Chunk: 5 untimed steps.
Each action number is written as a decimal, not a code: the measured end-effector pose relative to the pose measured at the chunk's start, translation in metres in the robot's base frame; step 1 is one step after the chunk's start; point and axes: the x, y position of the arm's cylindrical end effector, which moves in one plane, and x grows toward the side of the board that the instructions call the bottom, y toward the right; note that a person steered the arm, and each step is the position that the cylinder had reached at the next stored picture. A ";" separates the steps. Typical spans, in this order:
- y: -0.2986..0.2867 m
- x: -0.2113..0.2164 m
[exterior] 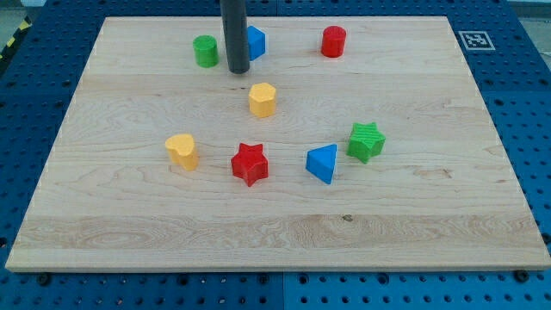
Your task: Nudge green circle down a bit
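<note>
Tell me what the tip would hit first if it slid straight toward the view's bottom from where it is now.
Probably the yellow block, sitting below and slightly right of my tip. It could slip past on the block's left; depth is hard to judge. The green circle lies off to the left, outside that path.

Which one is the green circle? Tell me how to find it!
Look along the wooden board near the view's top, left of my tip. The green circle is the round one there. The other green block, the green star, is spiky and sits far off at the view's right.

Pale grained wooden board (284, 232), matt dark rod (234, 34)
</note>
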 end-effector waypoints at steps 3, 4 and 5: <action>-0.111 -0.029; -0.115 -0.081; -0.104 -0.102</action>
